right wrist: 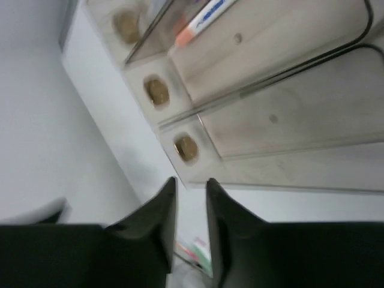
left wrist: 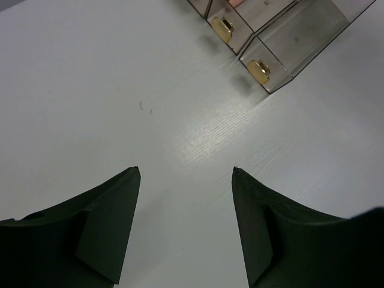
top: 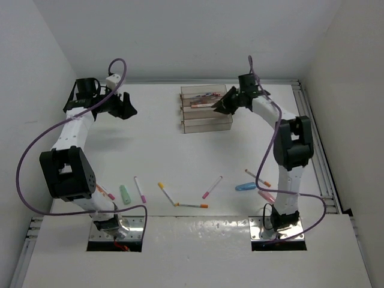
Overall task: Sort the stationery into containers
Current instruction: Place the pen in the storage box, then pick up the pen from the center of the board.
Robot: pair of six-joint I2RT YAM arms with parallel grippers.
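Note:
The containers (top: 206, 124), clear trays in a stepped row, stand at the back middle of the table. A pen (top: 203, 105) lies in the middle tray and more lie in the far one. My right gripper (top: 223, 107) hangs at their right end. In the right wrist view its jaws (right wrist: 191, 179) stand a narrow gap apart, just off the nearest tray's (right wrist: 270, 120) end. A blurred pink-and-green thing (right wrist: 195, 253) shows low in that gap; I cannot tell if it touches. An orange-capped pen (right wrist: 201, 21) lies in a tray. My left gripper (top: 125, 108) (left wrist: 186, 170) is open and empty over bare table.
Loose stationery lies near the front: a green piece (top: 125, 194), pens (top: 140, 189) (top: 166, 194) (top: 192, 205) (top: 212, 186) (top: 258, 177), a blue piece (top: 245, 186) and a pink one (top: 266, 197). White walls close in the table. The tray ends (left wrist: 259, 69) carry gold studs.

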